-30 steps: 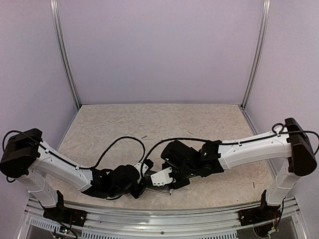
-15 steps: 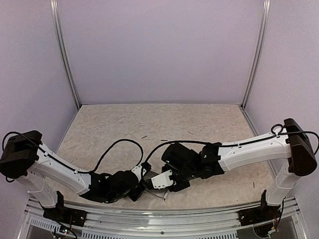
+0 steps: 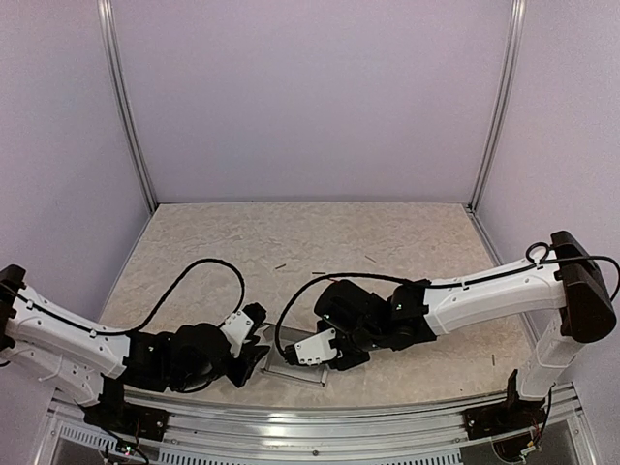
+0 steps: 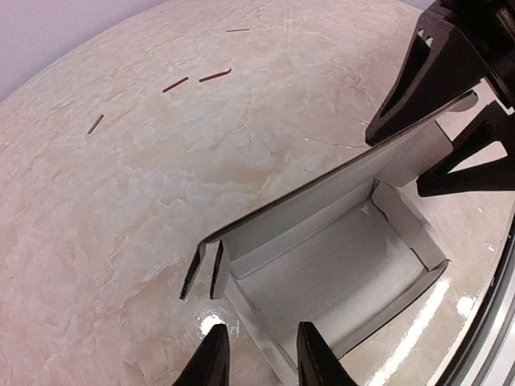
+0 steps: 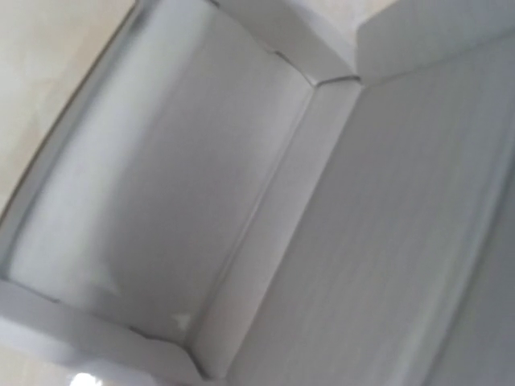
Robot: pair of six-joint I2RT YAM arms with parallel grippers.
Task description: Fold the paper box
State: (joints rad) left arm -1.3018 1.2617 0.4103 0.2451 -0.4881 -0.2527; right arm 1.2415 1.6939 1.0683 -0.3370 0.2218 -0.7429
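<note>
Standing apart, the jaws of the left gripper (image 4: 264, 334) are in the air above the near end of the paper box (image 4: 338, 273), with nothing between them. The right gripper (image 4: 398, 165) is spread too, at the box's other end. One finger is outside the tall far wall and one inside it. The outer finger touches the wall's top edge; whether the inner one presses the card cannot be told. The box is a pale, half-formed tray, open on top, with two small tabs (image 4: 203, 272) sticking out at the end nearest the left gripper. It lies on the mottled beige table (image 4: 145, 177) near the front edge, between the two arms. A few thin dark scraps (image 4: 216, 75) lie well apart from it, farther back. The right wrist view shows only the box's blurred white interior.
</note>
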